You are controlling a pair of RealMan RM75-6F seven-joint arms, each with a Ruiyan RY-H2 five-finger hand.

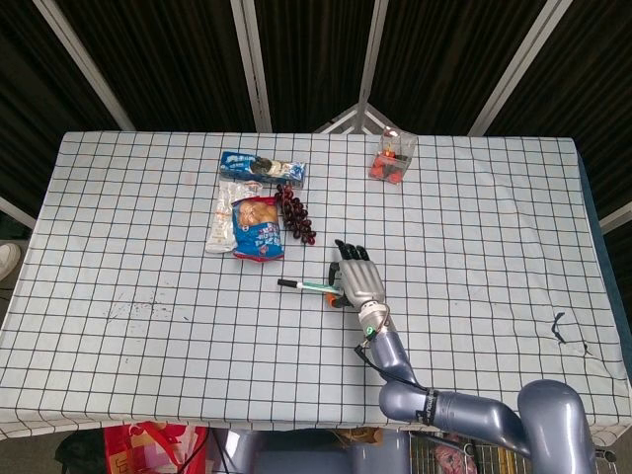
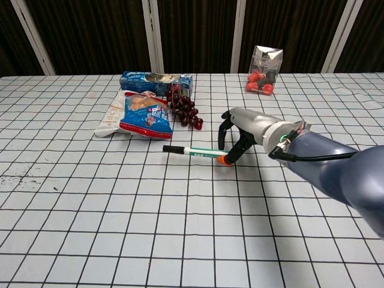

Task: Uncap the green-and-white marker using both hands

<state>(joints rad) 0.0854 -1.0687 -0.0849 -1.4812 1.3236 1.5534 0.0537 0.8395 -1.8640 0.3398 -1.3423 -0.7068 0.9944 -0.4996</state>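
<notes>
The green-and-white marker (image 1: 308,286) (image 2: 197,151) lies almost level near the table's middle. Its black cap (image 2: 168,148) points to the left of the view and its green-and-white end sits under my right hand. My right hand (image 1: 358,277) (image 2: 251,126) has its fingers curled down around that end and pinches it. The capped end looks lifted slightly off the checked cloth (image 2: 120,198). Neither view shows my left hand.
Behind the marker lie a bunch of dark red grapes (image 2: 186,111), a blue-and-red snack bag (image 2: 143,117) and a blue packet (image 2: 155,78). A clear bag of red items (image 2: 264,71) stands at the back right.
</notes>
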